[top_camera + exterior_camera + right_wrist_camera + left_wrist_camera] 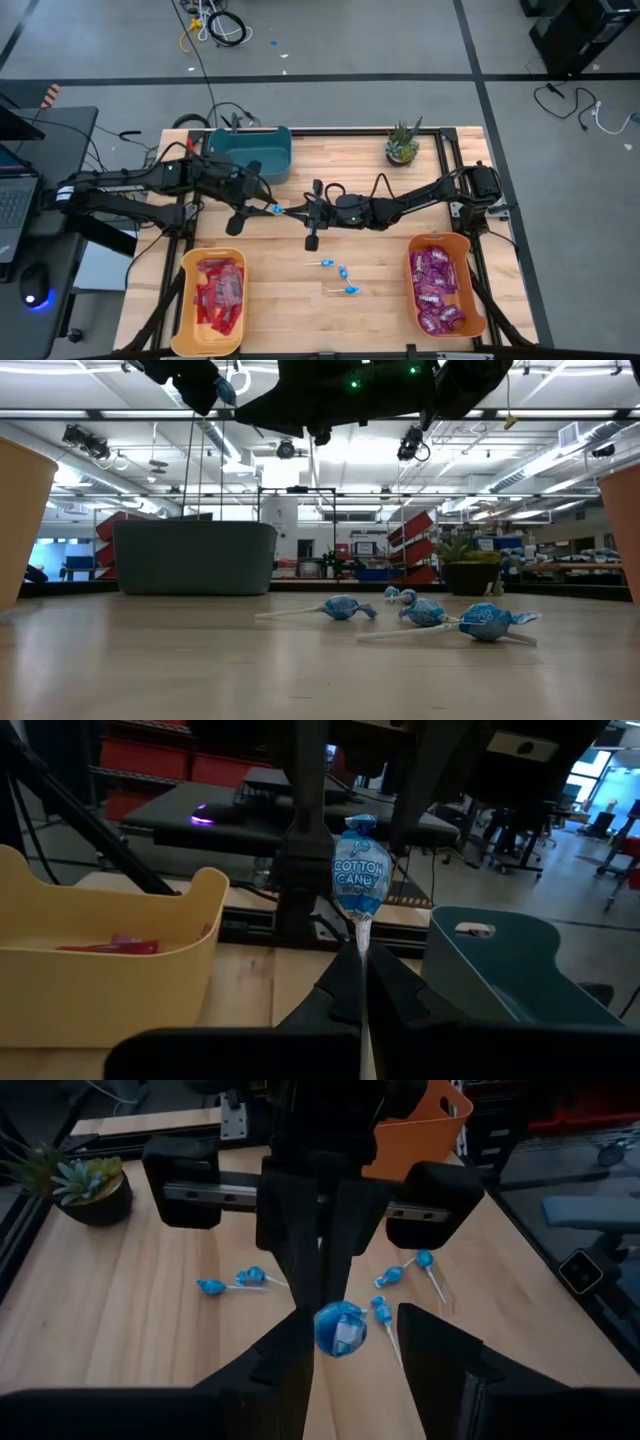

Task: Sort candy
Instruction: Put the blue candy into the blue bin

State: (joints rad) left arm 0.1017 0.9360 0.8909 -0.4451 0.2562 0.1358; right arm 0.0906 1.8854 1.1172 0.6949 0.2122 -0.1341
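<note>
Yellow plastic bin point(186, 300) at 7 o'clock holds flat red packets point(219, 292), orange bin point(412, 290) at 5 holds purple packets point(438, 290); teal bin point(250, 152) at 11. Right gripper point(357, 982) pinches blue lollipop point(358, 878) stick mid-table, left gripper point(352, 1342) fingers spread around it

The pale butcher-block wooden tabletop point(290, 290) looks smooth with a soft satin sheen, its plank seams showing. At its far left stands a matt teal plastic bin point(250, 152); at near left a smooth yellow plastic bin point(188, 300) holds flat red packets point(220, 295) with a glossy film look; at near right an orange plastic bin point(412, 290) holds shiny purple-magenta foil packets point(436, 290). Loose blue lollipops point(487, 622) wear crinkled, glossy wrappers on thin white sticks. The raised lollipop point(357, 875) has a printed, shiny wrapper. Both arms' fingers point(440, 1355) look matt black.
</note>
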